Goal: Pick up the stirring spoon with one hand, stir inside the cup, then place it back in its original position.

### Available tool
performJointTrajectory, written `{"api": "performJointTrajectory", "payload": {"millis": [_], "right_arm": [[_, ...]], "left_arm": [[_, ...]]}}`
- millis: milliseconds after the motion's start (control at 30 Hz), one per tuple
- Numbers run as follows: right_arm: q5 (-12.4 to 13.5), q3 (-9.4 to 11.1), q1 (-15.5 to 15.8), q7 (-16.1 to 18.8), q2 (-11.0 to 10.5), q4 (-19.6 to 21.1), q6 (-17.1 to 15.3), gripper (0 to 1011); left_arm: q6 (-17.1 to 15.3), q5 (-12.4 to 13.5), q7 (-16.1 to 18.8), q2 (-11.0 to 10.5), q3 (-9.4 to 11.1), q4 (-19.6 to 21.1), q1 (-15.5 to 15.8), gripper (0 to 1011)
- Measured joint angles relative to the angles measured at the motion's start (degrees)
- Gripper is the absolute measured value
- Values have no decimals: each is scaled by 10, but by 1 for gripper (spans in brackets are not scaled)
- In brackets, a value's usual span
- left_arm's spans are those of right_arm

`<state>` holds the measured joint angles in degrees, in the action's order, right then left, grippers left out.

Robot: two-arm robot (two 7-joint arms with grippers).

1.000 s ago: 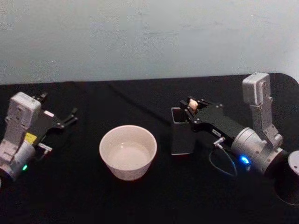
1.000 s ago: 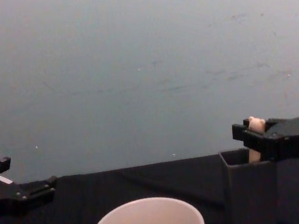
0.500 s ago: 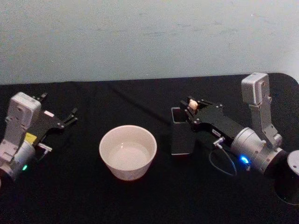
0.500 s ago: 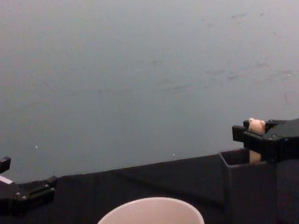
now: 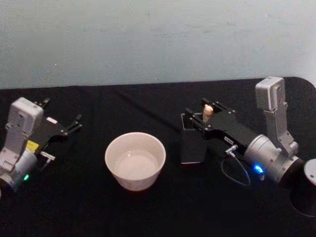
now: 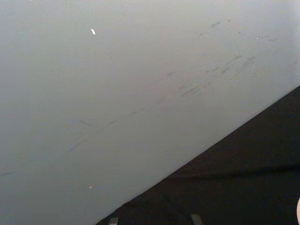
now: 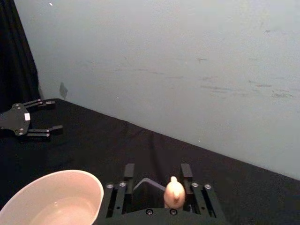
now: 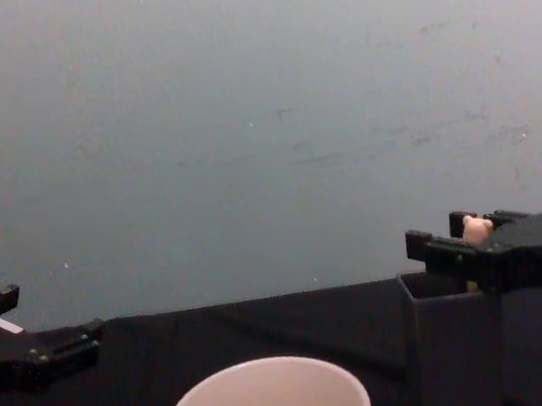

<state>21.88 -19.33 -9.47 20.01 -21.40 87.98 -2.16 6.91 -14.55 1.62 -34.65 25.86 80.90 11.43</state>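
- the right gripper (image 5: 207,114) sits over the dark holder (image 5: 191,145), its fingers opening around the stirring spoon (image 5: 208,110); the cream handle shows between them, bear head just above.
- to let go well, i'd open the fingers wide and rise clear, leaving the spoon in the holder, no sideways drag.
- the cup (image 5: 135,160) stands to the gripper's left, apart from the holder.
- far beyond it, the left gripper (image 5: 74,123) rests idle, fingers spread and empty.
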Motion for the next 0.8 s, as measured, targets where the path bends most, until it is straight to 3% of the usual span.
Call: {"api": "performJointTrajectory", "payload": {"millis": [433, 633, 800], "right_arm": [[1, 0, 0, 1, 0, 0, 0, 978], [2, 1, 0, 4, 1, 0, 3, 1000], [14, 14, -5, 13, 5, 10, 26, 1000]], "left_arm": [[0, 0, 0, 0, 0, 0, 0, 1001], [0, 0, 0, 0, 0, 0, 0, 1001], [0, 0, 0, 0, 0, 0, 0, 1001]]}}
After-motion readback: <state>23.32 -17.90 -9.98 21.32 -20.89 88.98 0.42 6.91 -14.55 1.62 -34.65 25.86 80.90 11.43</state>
